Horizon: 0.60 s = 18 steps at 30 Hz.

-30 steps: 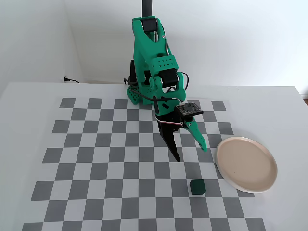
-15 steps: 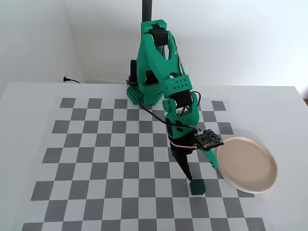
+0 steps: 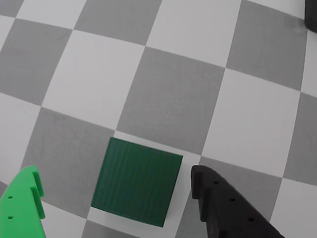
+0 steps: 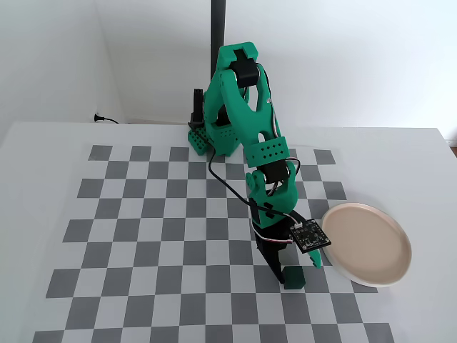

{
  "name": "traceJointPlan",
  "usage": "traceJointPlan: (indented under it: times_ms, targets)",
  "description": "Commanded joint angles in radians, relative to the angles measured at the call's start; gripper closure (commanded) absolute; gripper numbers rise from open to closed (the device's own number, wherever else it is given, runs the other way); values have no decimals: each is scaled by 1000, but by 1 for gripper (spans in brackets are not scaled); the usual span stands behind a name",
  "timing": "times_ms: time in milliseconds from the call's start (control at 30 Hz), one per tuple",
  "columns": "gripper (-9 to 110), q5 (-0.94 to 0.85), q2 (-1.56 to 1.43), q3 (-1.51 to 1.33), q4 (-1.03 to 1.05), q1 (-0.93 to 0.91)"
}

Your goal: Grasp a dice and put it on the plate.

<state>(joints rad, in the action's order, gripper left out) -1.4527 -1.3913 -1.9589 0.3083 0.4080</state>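
The dice (image 3: 137, 181) is a dark green cube lying flat on the checkered mat. In the wrist view it sits between my gripper's (image 3: 116, 186) green finger (image 3: 25, 201) at the lower left and the black finger (image 3: 218, 198) at the lower right. The jaws are open and both stand apart from the cube. In the fixed view the gripper (image 4: 294, 270) is lowered over the dice (image 4: 293, 276) near the mat's front right. The plate (image 4: 366, 244), round and pale beige, lies just right of the dice and is empty.
The checkered mat (image 4: 143, 236) covers a white table. The green arm's base (image 4: 207, 136) stands at the mat's far edge, with a dark post (image 4: 217, 28) behind it. A dark object (image 3: 311, 17) shows at the wrist view's top right corner.
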Motion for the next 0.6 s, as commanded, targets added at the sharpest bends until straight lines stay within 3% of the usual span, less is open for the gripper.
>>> traceJointPlan:
  times_ms: [0,567]
  targets:
    - [75,3,5,100,-25,8]
    - [79,6,77,97,-55,25]
